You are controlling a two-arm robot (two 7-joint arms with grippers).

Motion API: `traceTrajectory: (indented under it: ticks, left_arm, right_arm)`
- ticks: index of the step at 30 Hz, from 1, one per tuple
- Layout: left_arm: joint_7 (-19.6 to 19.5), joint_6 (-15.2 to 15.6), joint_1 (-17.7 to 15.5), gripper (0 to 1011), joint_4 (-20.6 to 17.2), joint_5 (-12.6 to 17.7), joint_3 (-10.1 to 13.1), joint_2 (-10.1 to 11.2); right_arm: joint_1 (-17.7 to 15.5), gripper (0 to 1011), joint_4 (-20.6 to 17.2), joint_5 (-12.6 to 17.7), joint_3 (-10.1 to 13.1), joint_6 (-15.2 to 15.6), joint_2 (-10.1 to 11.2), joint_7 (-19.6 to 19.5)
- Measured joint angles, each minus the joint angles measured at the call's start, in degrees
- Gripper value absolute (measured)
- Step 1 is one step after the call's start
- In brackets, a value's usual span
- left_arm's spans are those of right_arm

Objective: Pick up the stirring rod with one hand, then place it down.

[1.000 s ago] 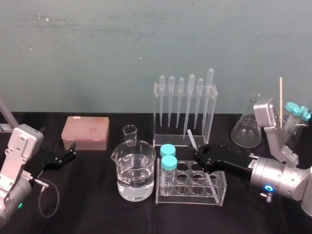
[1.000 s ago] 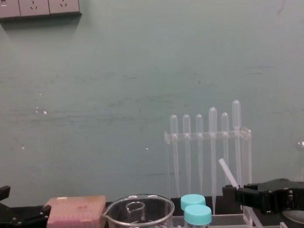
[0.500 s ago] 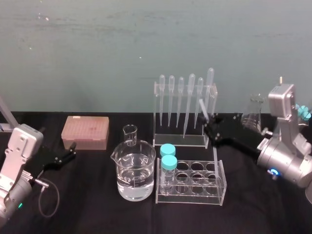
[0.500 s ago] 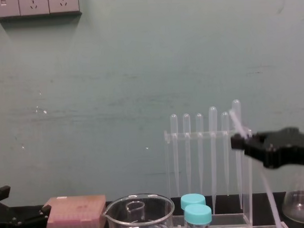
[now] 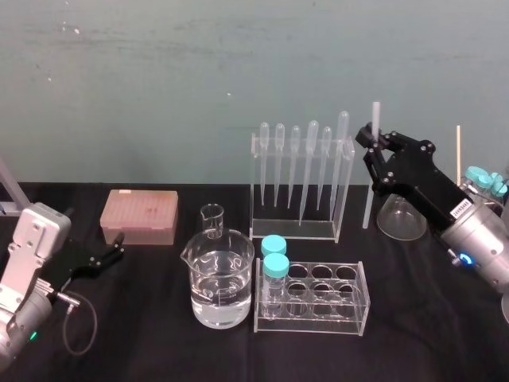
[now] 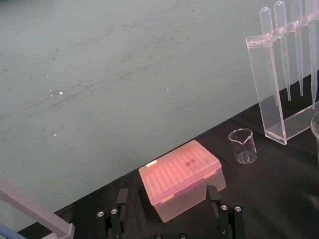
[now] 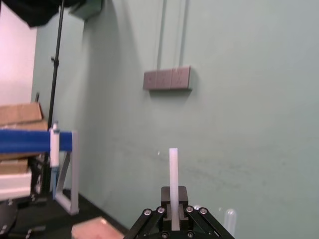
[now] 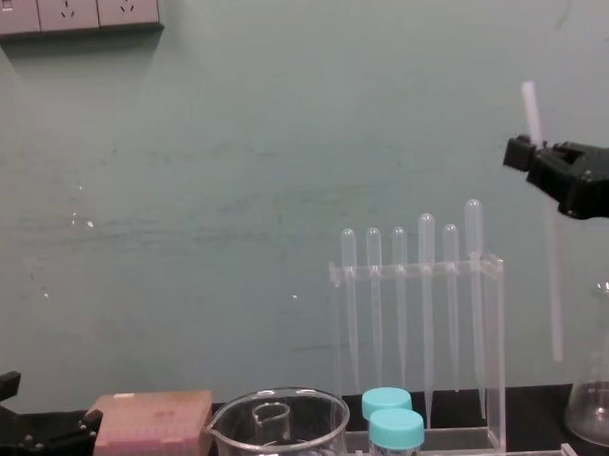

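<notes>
You are holding the stirring rod point(image 5: 368, 199) up in the air with your right tool point(image 5: 372, 143), and its jaws are clamping on the rod near its upper end. The right wrist view is showing the same grip, with the rod point(image 7: 173, 174) standing straight up out of the closed jaws. The rod is hanging close to upright, with a short stub poking above the tool and the long remainder dangling below.

In the head view it is sitting at 3 o'clock of the pipette rack point(image 5: 298, 171) and at 9 o'clock of the conical flask point(image 5: 402, 215), between the two. I cannot tell whether it is brushing either one. In the chest view the rod's point(image 8: 554, 279) lower end is hanging with bare wall beneath it, so I am judging it to be clear of the worktop point(image 5: 159, 334).

That means the pick-up half is looking done: one tool alone is carrying the rod. The put-down half is not yet done, since the rod is lying on nothing. I am expecting that you will be bringing it down and away from the glassware. The bare worktop at 3 o'clock of the tube rack point(image 5: 318, 298) is looking like a free spot.

Your left tool point(image 5: 107, 256) is idling low at 9 o'clock of the beaker point(image 5: 221, 278), near the pink tip box point(image 5: 139, 216). Its fingers point(image 6: 121, 199) are standing apart and gripping nothing.
</notes>
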Motion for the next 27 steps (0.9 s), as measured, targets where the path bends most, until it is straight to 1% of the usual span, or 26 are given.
traceTrajectory:
  ticks: [2, 5, 9, 12, 16, 27]
  left_arm:
    - [0.0, 0.0, 0.0, 1000, 0.0, 0.0, 0.0, 0.0]
    - [0.0, 0.0, 0.0, 1000, 0.0, 0.0, 0.0, 0.0]
    - [0.0, 0.0, 0.0, 1000, 0.0, 0.0, 0.0, 0.0]
    - [0.0, 0.0, 0.0, 1000, 0.0, 0.0, 0.0, 0.0]
    - [0.0, 0.0, 0.0, 1000, 0.0, 0.0, 0.0, 0.0]
    - [0.0, 0.0, 0.0, 1000, 0.0, 0.0, 0.0, 0.0]
  right_arm:
    - [-0.49, 75, 0.56, 0.57, 0.73, -1.38, -0.43, 0.62]
    - [-1.04, 75, 1.71, 1.03, 1.42, -2.58, -0.78, 1.63]
    - [-1.48, 75, 2.96, 1.25, 1.76, -3.4, -0.99, 2.86]
    - [-1.9, 75, 4.48, 1.52, 1.97, -3.51, -1.13, 4.2]
    - [-2.1, 75, 5.3, 1.46, 2.29, -3.17, -1.35, 4.66]
    - [-2.14, 75, 5.36, 1.38, 2.33, -3.07, -1.38, 4.72]
